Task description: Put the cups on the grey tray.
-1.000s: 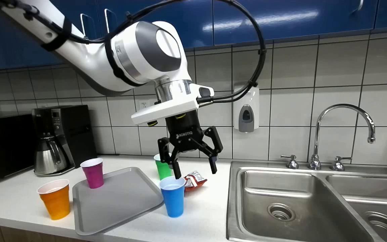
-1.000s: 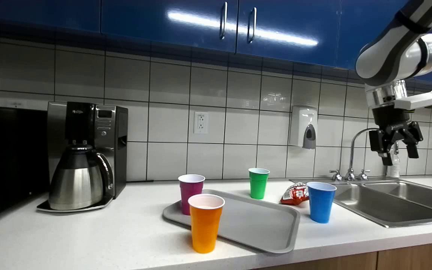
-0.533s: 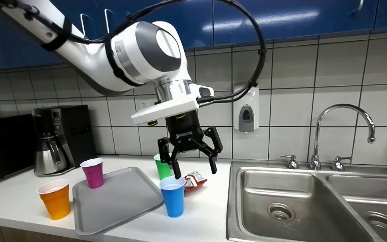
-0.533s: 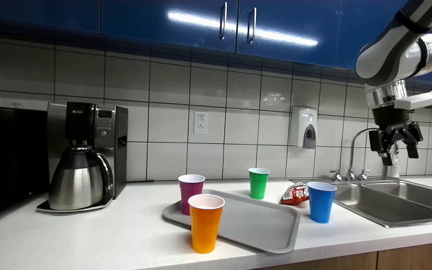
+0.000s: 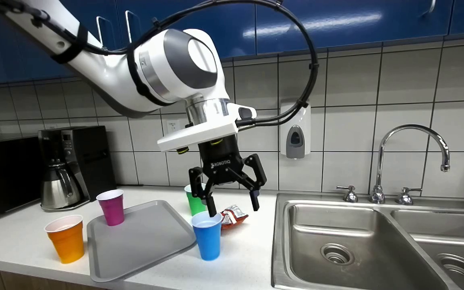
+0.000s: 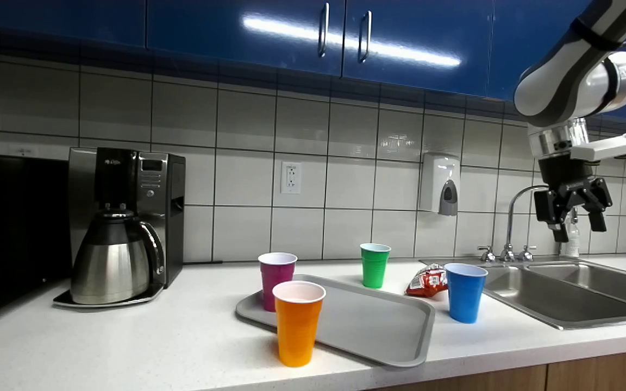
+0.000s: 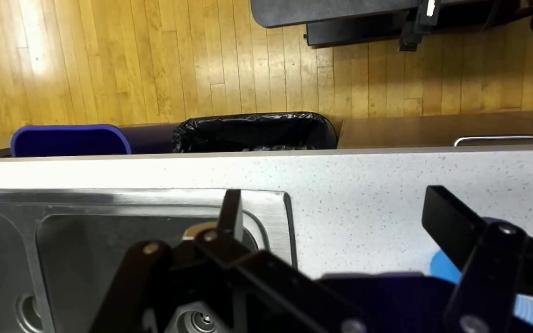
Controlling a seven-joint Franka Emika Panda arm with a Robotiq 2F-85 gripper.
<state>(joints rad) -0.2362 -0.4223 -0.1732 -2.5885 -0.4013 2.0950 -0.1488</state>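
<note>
Hanging down, the arm's [image 5: 115,78] tool [image 5: 234,211] stands spread.

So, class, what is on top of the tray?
Just the purple cup stands on the tray. The surface beneath that cup is covered, and in an exterior view the orange cup hides part of the rim.

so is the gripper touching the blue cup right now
Apart: in an exterior view, the gripper hangs above and right of the blue cup, with the faucet showing between them.
</note>
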